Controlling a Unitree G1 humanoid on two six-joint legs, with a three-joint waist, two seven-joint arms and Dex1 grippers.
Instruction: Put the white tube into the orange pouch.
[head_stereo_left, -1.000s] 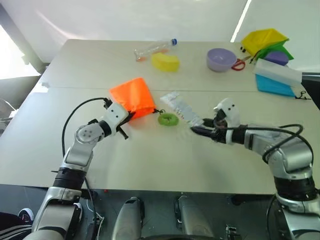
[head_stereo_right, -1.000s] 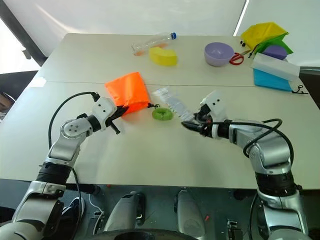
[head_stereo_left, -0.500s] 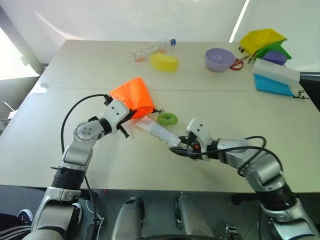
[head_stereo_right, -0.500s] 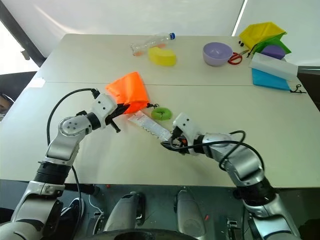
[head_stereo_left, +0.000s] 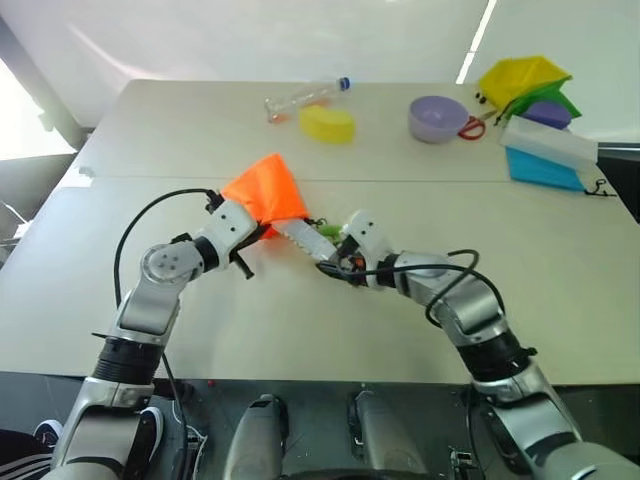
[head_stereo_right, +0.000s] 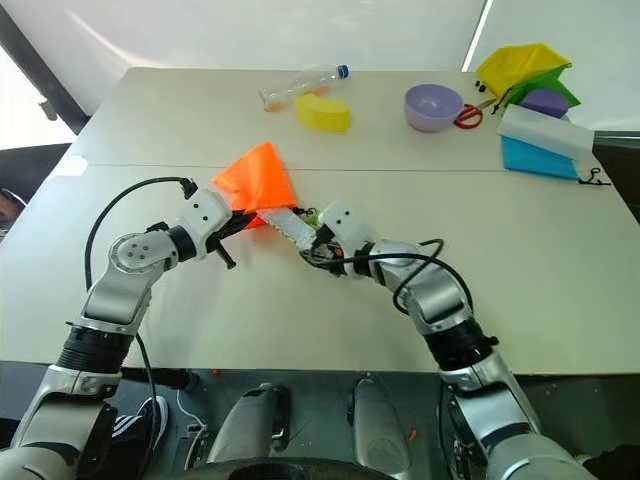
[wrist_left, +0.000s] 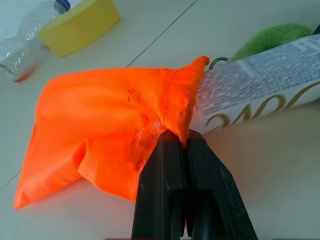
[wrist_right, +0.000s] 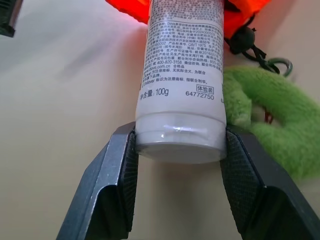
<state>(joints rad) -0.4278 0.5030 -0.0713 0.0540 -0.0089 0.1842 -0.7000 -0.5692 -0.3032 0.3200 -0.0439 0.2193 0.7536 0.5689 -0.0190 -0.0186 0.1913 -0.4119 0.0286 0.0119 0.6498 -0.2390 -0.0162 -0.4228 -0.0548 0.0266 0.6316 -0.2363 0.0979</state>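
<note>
Beige tabletop (head_stereo_left: 300, 330) is carrying the work, clutter sitting far off toward twelve and one o'clock. Left gripper (wrist_left: 176, 142), jaws together, is pinching the mouth edge of the orange pouch (head_stereo_left: 265, 192) and lifting it. Right gripper (wrist_right: 180, 150), jaws clamped on the cap end of the white tube (wrist_right: 182, 65), is aiming its crimped end into the opening at about ten o'clock. Feeding should run straight along the tube's axis, keeping the mouth raised and avoiding the green ring (wrist_right: 270, 130) just beside it.

Left gripper (wrist_left: 186, 145) clamped shut; right gripper (wrist_right: 179, 150) seemingly half-closed, arms converging.
</note>
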